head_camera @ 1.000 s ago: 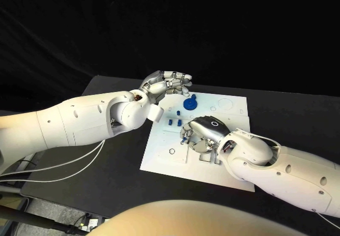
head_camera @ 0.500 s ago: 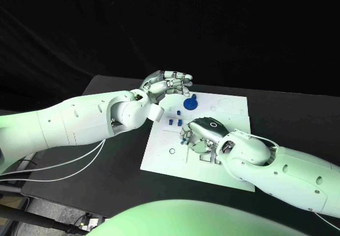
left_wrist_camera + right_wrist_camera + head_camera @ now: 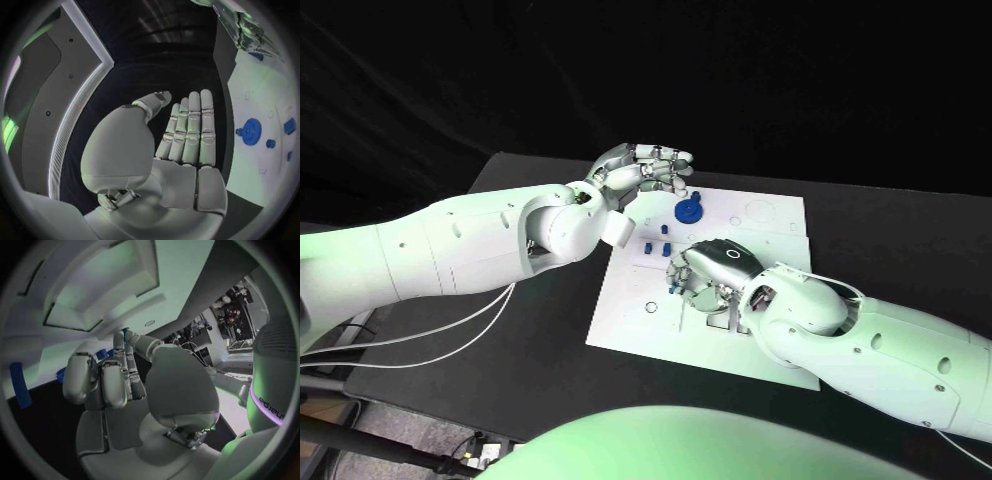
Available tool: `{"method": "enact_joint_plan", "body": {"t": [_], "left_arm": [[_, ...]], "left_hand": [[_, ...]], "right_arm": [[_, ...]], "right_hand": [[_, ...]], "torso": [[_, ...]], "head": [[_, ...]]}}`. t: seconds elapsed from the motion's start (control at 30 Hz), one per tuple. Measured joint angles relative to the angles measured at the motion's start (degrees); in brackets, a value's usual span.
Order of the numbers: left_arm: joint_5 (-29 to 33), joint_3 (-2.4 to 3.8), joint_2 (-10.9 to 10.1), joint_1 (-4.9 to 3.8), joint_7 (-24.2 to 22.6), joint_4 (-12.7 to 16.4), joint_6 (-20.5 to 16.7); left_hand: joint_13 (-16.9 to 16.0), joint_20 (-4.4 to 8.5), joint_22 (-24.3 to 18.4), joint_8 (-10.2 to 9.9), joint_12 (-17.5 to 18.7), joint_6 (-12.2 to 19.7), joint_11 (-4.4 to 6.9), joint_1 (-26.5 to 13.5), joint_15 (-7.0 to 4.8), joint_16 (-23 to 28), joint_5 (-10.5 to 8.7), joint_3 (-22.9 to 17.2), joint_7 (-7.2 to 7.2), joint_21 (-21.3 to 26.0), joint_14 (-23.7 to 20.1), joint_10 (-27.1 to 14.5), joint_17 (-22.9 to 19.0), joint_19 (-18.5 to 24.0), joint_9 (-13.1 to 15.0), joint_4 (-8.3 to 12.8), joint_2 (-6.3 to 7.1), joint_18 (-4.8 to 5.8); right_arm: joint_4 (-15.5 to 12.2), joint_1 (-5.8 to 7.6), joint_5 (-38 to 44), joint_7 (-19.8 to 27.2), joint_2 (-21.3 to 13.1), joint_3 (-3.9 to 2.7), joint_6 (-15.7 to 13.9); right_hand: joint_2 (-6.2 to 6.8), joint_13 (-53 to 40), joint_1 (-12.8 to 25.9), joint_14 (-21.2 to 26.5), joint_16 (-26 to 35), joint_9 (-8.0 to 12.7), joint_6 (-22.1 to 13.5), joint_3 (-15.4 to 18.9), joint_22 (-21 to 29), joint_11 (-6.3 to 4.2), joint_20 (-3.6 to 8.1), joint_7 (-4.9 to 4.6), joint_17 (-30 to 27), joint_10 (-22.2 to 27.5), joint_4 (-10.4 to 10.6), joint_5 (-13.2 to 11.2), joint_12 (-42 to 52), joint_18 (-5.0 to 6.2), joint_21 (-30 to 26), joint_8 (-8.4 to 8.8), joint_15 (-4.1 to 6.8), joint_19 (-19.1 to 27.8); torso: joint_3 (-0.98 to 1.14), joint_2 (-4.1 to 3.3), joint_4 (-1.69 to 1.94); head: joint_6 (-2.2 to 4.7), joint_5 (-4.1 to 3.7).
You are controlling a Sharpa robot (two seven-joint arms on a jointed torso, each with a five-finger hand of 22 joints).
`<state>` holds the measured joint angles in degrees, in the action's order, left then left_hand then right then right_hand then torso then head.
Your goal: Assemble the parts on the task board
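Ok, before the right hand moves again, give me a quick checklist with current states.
1. Right hand over the task board: ok, its fingers point down at the board's middle.
2. Part in the right hand's fingers: cannot tell; something blue shows at their tips, grip unclear.
3. Left hand clear of the work: ok, it hovers at the board's far left corner, holding nothing.
4. Blue round part untouched: ok, apart from both hands.
5. Small blue parts beside the right hand: ok, on the board.
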<state>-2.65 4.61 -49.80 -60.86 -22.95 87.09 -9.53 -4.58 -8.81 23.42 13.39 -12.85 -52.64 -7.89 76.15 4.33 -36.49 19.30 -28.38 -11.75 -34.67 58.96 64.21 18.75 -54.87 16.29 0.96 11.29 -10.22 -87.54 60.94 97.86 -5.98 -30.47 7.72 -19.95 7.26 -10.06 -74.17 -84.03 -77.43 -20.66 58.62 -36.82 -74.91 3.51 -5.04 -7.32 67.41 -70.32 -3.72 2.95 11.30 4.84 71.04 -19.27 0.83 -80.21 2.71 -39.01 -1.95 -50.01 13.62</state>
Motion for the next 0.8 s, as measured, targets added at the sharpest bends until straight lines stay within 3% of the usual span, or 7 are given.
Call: {"method": "enact_joint_plan", "body": {"t": [0.4, 0.47, 0.67, 0.8], "left_arm": [[0.0, 0.0, 0.0, -0.03, 0.1, 0.0, 0.0], [0.0, 0.0, 0.0, -0.03, 0.2, 0.0, 0.0], [0.0, 0.0, 0.0, -0.04, 0.3, 0.0, 0.0], [0.0, 0.0, 0.0, -0.05, 0.3, 0.0, 0.0]], "left_hand": [[0.0, 0.0, 0.0, 0.0, 0.0, 0.0, 0.0, 0.0, 0.0, 0.0, 0.0, 0.0, 0.0, 0.0, 0.0, 0.0, 0.0, 0.0, 0.0, 0.0, 0.0, 0.0], [0.0, 0.0, 0.0, 0.0, 0.0, 0.0, 0.0, 0.0, 0.0, 0.0, 0.0, 0.0, 0.0, 0.0, 0.0, 0.0, 0.0, 0.0, 0.0, 0.0, 0.0, 0.0], [0.0, -0.2, 0.0, 0.0, 0.0, 0.0, 0.0, 0.0, -0.21, 0.0, 0.0, 0.0, 0.0, 0.2, -0.2, 0.0, 0.1, 0.2, 0.0, 0.0, 0.0, 0.0], [0.0, -0.2, 0.0, 0.0, 0.0, 0.0, 0.0, 0.0, -0.21, 0.0, 0.0, 0.0, 0.0, 0.2, -0.2, 0.0, 0.1, 0.2, 0.0, 0.0, 0.0, 0.0]], "right_arm": [[0.0, -0.03, 0.1, 0.2, 0.4, 0.2, 1.1], [0.1, -0.02, 0.1, 0.2, 0.4, 0.2, 1.3], [0.1, -0.04, 0.1, 0.2, 0.4, 0.31, 1.2], [0.1, -0.08, 0.2, 0.1, -0.1, 0.38, 0.4]], "right_hand": [[0.0, 0.0, 0.0, 0.0, 0.0, -0.1, 0.1, 0.3, 0.0, 0.1, 0.0, -0.09, -0.1, -0.1, 0.3, 0.0, -0.4, 0.0, -0.4, 0.26, 0.0, 0.0], [0.44, 0.4, 1.1, 0.0, 0.0, -0.1, -0.7, 0.6, 0.0, 0.48, -0.17, -0.64, -0.5, 1.2, 0.6, 0.2, -1.3, -0.01, -1.2, 0.6, 0.0, 0.2], [2.33, 2.3, 3.4, 0.1, 1.9, 1.3, -5.3, 0.7, 0.0, 2.89, -1.85, -3.15, -3.6, 7.0, 1.3, 0.6, -4.6, 0.0, -5.4, 4.03, -1.97, 2.3], [2.69, 2.8, 3.8, 0.5, 2.7, 1.7, -6.3, 0.7, 0.0, 3.41, -2.46, -3.32, -4.7, 9.4, 1.3, 0.6, -5.0, 0.0, -6.8, 5.0, -2.59, 2.9]], "torso": [[-0.04, 0.05, 0.03], [-0.05, 0.05, 0.03], [-0.08, 0.08, 0.0], [-0.05, 0.08, 0.0]], "head": [[0.0, -0.15], [0.0, -0.18], [0.0, -0.2], [0.0, -0.29]]}}
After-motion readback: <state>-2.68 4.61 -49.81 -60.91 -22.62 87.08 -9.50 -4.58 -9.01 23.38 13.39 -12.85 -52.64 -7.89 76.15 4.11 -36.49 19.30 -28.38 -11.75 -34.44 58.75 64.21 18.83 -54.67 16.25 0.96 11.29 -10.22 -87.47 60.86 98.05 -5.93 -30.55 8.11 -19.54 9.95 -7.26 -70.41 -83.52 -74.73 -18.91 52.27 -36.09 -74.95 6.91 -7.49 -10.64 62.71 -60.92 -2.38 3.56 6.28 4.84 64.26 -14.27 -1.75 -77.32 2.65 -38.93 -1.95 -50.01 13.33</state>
